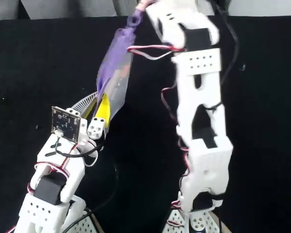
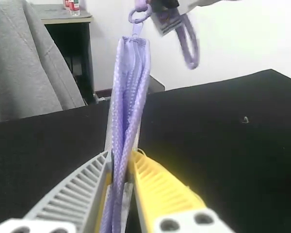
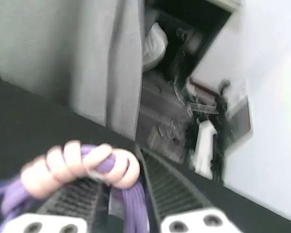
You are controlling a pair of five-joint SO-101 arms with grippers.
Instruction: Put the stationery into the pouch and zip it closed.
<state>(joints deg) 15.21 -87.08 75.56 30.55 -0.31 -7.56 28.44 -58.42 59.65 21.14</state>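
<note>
A purple see-through pouch [image 1: 114,68] hangs stretched in the air between both grippers, with reddish stationery [image 1: 122,73] dimly seen inside. My left gripper [image 1: 98,115], with one grey and one yellow finger, is shut on the pouch's lower end [image 2: 123,145]. The pouch's zip edge [image 2: 136,63] runs up to a ring [image 2: 138,13] at the top. My right gripper [image 1: 148,7] is above the table's far edge, shut on the purple strap [image 3: 132,201] at the zip end, with a pink coil [image 3: 77,167] lying across its fingers. A loop of that strap [image 2: 189,43] dangles beside the ring.
A black cloth [image 1: 34,63] covers the table. The right arm [image 1: 203,121] stretches up the middle right of the high view, with red and white wires [image 1: 148,50] crossing near the pouch. A grey seat [image 2: 24,63] and a white wall [image 2: 233,34] lie beyond the far edge.
</note>
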